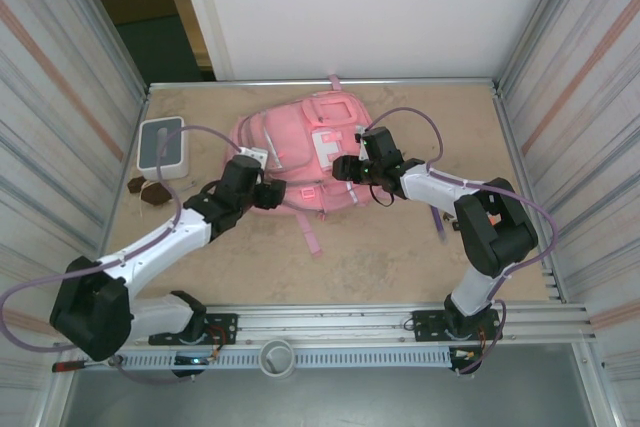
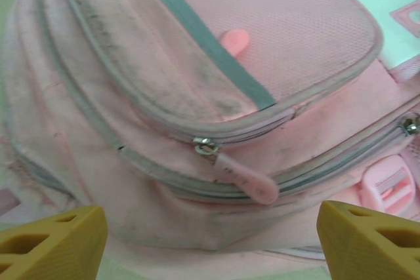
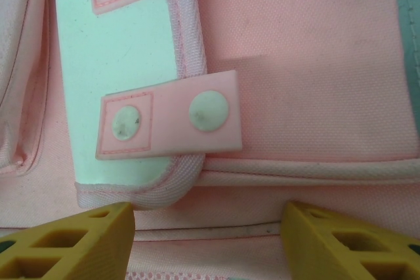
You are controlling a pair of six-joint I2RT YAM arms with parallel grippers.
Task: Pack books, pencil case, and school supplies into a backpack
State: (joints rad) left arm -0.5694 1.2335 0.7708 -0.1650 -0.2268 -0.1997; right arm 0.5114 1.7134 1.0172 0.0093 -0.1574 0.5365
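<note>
**Both pincers released at the backpack, zips closed**

- Nearest: a slim purplish stick [image 1: 440, 220] lies on the table [image 1: 380, 257] toward the right edge, just beside the right forearm. Too small to tell more.
- Left gripper [image 1: 272, 192] [image 2: 211, 227]: fingers spread wide with nothing between them, so released. It sits at the near-left side of the backpack [image 1: 300, 137] [image 2: 295, 37] [image 3: 315, 63], tips just short of the fabric.
- Right gripper [image 1: 345, 169] [image 3: 209, 221]: fingers apart with nothing pinched, so released. It hangs close over the front of the bag, right of centre.
- The bag lies flat at mid-table, toward the far edge, between the two pincers. Both tips point inward at it.
- The left wrist view shows the zip lines, which run closed. A pink zipper pull [image 2: 239, 176] lies just beyond the gap between the fingers. What is inside the pockets I cannot tell.
- The right wrist view shows a pale pocket flap [image 3: 118, 44] with a pink snap tab [image 3: 170, 119] lying across its edge, just beyond the fingertips.
- The overhead view adds the left edge of the table: dark brown lumps [image 1: 150, 190], and farther back a white box with a grey top [image 1: 161, 145]. Both sit well apart from the bag.
</note>
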